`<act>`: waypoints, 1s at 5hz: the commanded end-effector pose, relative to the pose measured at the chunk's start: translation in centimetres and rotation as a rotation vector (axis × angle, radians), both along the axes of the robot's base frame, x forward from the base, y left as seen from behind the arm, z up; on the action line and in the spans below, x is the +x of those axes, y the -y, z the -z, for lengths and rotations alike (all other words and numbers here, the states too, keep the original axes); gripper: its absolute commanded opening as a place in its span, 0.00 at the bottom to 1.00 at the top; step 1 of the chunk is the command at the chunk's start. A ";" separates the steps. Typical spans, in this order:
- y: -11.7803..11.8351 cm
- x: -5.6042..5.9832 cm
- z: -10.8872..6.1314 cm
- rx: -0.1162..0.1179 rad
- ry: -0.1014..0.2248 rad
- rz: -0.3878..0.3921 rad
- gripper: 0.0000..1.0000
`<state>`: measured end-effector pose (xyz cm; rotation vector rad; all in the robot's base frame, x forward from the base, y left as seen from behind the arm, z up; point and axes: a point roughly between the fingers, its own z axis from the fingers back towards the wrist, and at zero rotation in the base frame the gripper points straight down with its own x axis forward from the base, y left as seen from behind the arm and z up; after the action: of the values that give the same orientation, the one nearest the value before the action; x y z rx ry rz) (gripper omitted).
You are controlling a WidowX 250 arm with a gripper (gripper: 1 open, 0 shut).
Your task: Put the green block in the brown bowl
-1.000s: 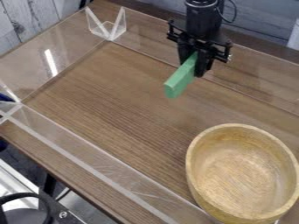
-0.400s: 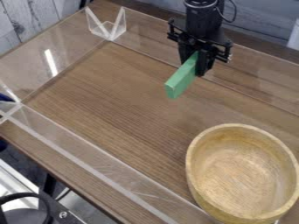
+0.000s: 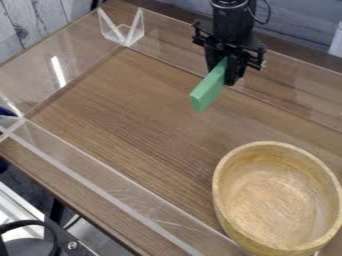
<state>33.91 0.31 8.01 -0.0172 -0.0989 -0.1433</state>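
Note:
A bright green block (image 3: pixel 207 88) hangs tilted above the wooden table, its upper end pinched by my black gripper (image 3: pixel 230 70), which points straight down and is shut on it. The brown bowl (image 3: pixel 278 194) is a wide light-tan wooden bowl at the lower right, empty, well apart from the block and nearer the camera.
A wood-grain table (image 3: pixel 120 120) carries a low clear plastic wall (image 3: pixel 80 165) along its left and front edges. A clear plastic bracket (image 3: pixel 122 27) stands at the back left corner. The arm's black body rises out of the top of the picture.

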 end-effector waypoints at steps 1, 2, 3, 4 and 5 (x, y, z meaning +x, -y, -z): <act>-0.4 0.6 -3.0 -0.001 0.104 -0.006 0.00; -0.6 0.8 -2.9 -0.003 0.110 -0.007 0.00; -1.9 0.9 -3.7 -0.001 0.123 -0.038 0.00; -3.2 1.1 -4.5 0.001 0.136 -0.068 0.00; -5.4 1.4 -5.3 0.010 0.150 -0.116 0.00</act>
<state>34.41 5.72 9.36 -0.0129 -0.1261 -0.0141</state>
